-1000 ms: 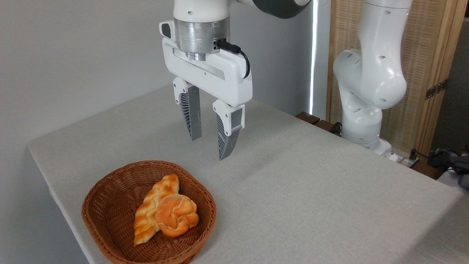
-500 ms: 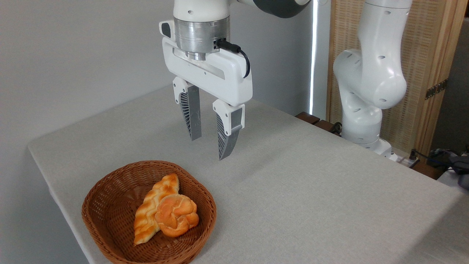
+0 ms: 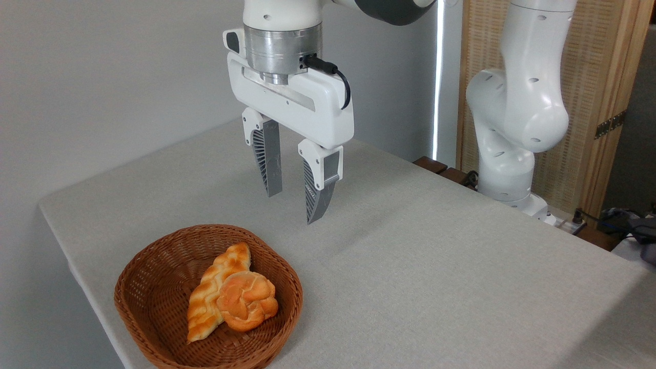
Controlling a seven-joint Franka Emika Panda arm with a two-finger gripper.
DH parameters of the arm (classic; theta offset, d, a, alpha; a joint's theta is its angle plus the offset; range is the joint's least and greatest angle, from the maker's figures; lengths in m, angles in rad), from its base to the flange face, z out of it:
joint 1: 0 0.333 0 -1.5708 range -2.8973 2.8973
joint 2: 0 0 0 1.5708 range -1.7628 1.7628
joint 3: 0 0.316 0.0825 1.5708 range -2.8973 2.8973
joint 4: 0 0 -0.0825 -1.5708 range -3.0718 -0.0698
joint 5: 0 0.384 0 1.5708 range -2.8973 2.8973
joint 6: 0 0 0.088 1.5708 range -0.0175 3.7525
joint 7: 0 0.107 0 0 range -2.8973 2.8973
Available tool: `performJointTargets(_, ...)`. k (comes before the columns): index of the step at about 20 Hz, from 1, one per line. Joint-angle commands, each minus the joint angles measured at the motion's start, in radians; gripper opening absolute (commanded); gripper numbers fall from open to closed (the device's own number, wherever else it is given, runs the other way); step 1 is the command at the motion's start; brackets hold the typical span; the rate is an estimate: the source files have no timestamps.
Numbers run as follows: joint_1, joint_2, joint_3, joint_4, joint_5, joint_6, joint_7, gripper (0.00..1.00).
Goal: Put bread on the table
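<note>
The bread (image 3: 247,306), a small round orange-golden bun with a cracked top, lies inside a brown wicker basket (image 3: 154,307) at the table's front left. It leans against a longer braided golden loaf (image 3: 212,287). My gripper (image 3: 293,208) hangs open and empty in the air above the table (image 3: 435,266), up and to the right of the basket. Its grey ribbed fingers (image 3: 270,164) point down, well apart from the bun.
The arm's white base column (image 3: 512,128) stands at the table's back right, with cables and a wooden screen behind it. A grey wall runs along the left. The table's left and front edges lie close to the basket.
</note>
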Motion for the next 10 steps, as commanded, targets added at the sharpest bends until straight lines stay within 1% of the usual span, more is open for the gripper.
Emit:
performJointTargets(1, -0.003, -0.005, 0.007, 0.016, -0.018, -0.03, 0.022, 1.0)
performJointTargets(10, -0.002, 0.0, 0.007, 0.024, -0.018, -0.02, 0.02, 1.0)
